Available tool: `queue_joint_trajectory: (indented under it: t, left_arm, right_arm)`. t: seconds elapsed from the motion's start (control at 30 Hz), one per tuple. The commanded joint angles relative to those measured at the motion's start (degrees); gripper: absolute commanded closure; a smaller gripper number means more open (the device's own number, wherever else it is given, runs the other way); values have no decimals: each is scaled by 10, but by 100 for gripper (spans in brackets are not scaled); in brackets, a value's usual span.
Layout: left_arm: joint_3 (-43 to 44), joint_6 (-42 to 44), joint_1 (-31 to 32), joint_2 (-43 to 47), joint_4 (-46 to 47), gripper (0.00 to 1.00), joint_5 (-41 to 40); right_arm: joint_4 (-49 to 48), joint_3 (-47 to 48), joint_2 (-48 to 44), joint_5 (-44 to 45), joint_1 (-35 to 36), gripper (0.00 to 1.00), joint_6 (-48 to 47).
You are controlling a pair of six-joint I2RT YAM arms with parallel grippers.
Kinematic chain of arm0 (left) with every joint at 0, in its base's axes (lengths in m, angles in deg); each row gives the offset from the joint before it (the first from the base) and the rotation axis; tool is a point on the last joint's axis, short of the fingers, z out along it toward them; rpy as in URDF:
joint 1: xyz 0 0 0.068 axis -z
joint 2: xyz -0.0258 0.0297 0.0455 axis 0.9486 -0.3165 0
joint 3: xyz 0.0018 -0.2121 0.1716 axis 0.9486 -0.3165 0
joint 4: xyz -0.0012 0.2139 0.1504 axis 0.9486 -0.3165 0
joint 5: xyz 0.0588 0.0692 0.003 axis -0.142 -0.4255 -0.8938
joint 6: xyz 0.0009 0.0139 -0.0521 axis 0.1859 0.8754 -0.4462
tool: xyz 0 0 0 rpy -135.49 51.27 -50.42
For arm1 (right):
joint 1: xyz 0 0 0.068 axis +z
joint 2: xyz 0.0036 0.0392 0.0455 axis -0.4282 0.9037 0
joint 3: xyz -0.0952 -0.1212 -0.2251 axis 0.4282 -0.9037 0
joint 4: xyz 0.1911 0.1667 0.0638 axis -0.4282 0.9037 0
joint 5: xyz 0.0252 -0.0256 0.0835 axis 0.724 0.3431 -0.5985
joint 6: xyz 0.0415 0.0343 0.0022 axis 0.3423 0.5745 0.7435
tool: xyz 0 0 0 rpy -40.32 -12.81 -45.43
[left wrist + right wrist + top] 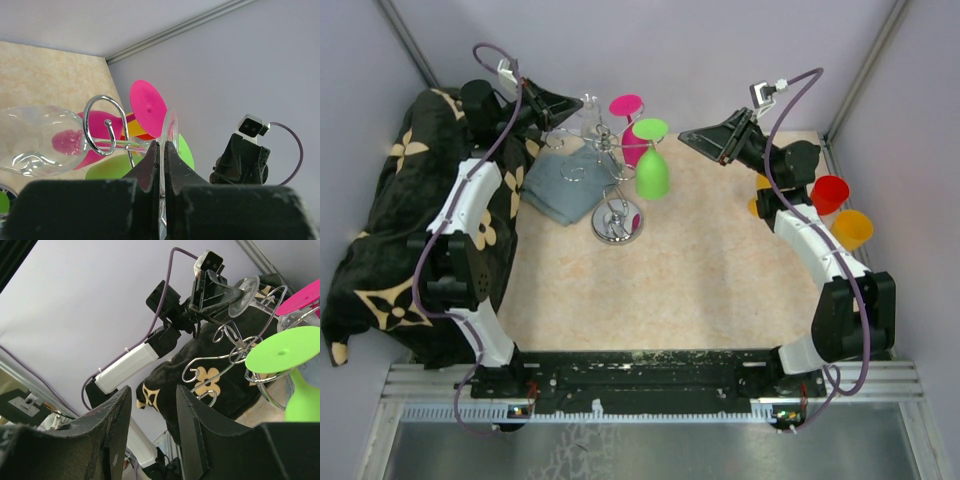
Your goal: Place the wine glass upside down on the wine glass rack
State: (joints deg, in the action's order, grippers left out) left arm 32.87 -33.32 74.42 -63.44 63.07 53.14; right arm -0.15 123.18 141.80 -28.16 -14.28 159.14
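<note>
Silver wine glass rack (616, 224) has the wine glass (35, 140) upside down at its 11 o'clock loop, not hanging yet. Your left jaws pinch its foot tight; your right jaws are half open, empty.

The wire rack (616, 225) is gleaming as polished silver metal. The wine glass (35, 140) is showing clear, glossy glass. The green cup (652, 176) and pink cup (626, 104) are looking like smooth plastic. The black blanket (380, 250) and grey towel (560, 188) are lying soft and matt.

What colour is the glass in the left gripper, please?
The wine glass is clear; left wrist view shows it best.
</note>
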Motion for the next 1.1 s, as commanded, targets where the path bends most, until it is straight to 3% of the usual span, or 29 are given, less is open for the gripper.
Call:
queue_joint_trajectory:
  t: [0.0, 1.07]
  left_arm:
    - [37, 3, 1, -10, 16, 100, -12]
    - [59, -29, -7, -43, 22, 100, -70]
  right_arm:
    - [-22, 7, -10, 3, -3, 58, -13]
    - [-16, -1, -8, 1, -3, 59, -21]
